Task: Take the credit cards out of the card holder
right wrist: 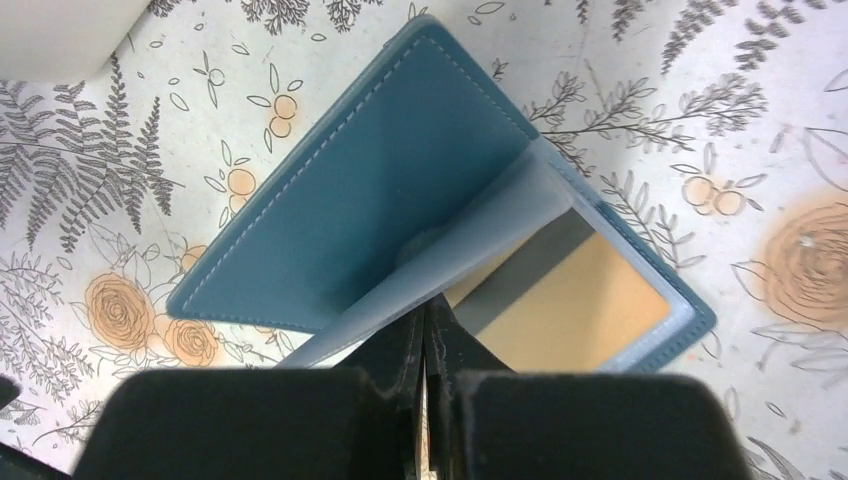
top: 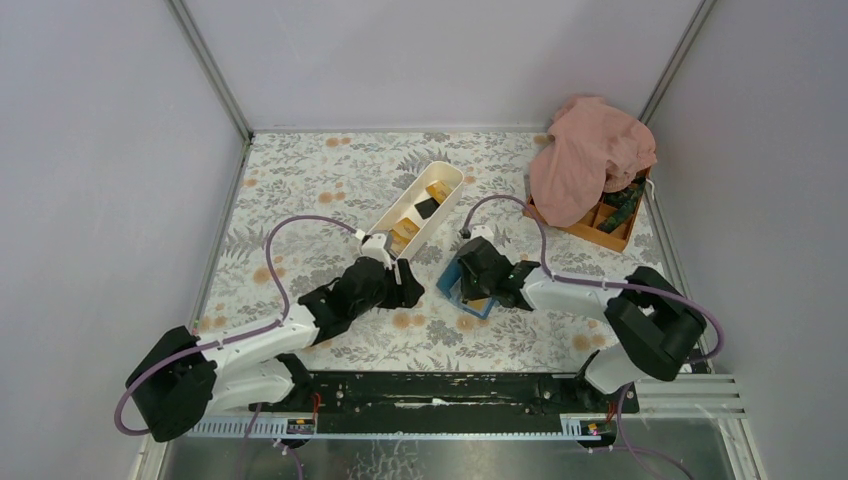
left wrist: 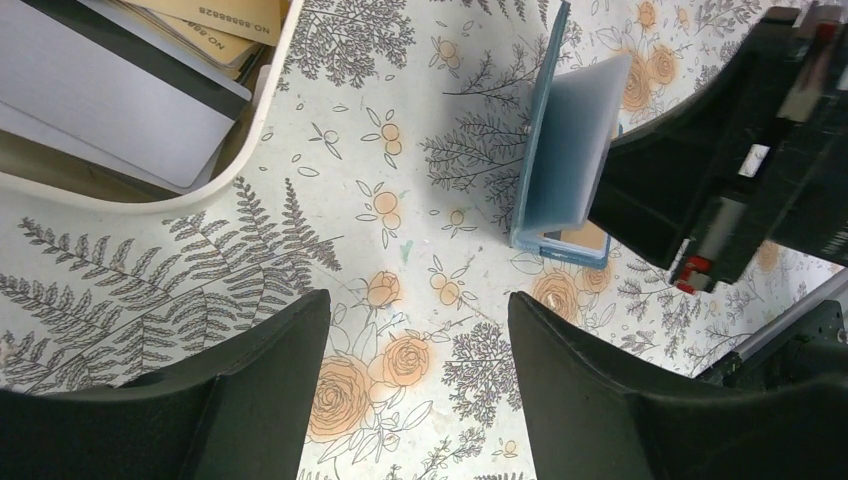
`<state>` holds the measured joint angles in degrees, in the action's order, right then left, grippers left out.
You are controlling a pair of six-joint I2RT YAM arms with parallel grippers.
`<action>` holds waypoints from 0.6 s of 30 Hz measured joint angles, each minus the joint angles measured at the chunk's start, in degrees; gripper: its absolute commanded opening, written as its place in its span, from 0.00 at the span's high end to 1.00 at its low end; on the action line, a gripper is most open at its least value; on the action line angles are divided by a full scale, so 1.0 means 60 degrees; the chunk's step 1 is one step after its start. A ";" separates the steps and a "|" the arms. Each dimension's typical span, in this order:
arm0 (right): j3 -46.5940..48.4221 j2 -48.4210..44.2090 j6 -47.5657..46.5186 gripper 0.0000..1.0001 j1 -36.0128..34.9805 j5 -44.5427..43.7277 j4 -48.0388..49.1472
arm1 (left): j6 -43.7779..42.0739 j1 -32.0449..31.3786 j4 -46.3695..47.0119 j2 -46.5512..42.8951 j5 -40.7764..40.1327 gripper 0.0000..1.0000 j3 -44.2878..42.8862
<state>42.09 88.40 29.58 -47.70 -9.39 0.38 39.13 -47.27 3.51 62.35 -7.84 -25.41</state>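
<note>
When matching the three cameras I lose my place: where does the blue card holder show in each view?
Top external: the card holder lies just right of centre, near the table's front.
Left wrist: upper right of the middle, standing open.
Right wrist: centre, filling much of the picture.
Shared landmark: the white tray, at the upper left in both wrist views.

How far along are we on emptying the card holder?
Done: several cards already lie in the white tray. In hand: the right tool is shut on a grey inner pocket of the open blue card holder; the left tool hovers open and empty nearby. Left: at least one orange card sits in the holder.
</note>
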 measured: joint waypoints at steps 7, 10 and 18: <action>0.0175 -0.0437 -0.0233 1.00 0.0011 -0.0335 -0.0321 | -0.0004 0.0000 0.0142 0.0284 0.0375 0.27 -0.0237; 0.0688 0.0262 -0.0361 1.00 0.0029 -0.0324 -0.0186 | -0.0004 0.0000 0.0153 0.0317 0.0448 0.27 -0.0273; 0.1224 0.1676 -0.0361 1.00 0.0044 0.0095 0.0772 | -0.0015 0.0000 0.0135 0.0036 0.0463 0.27 -0.0273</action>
<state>49.43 98.45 27.42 -47.44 -8.82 5.02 39.05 -47.27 4.32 62.57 -5.06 -27.05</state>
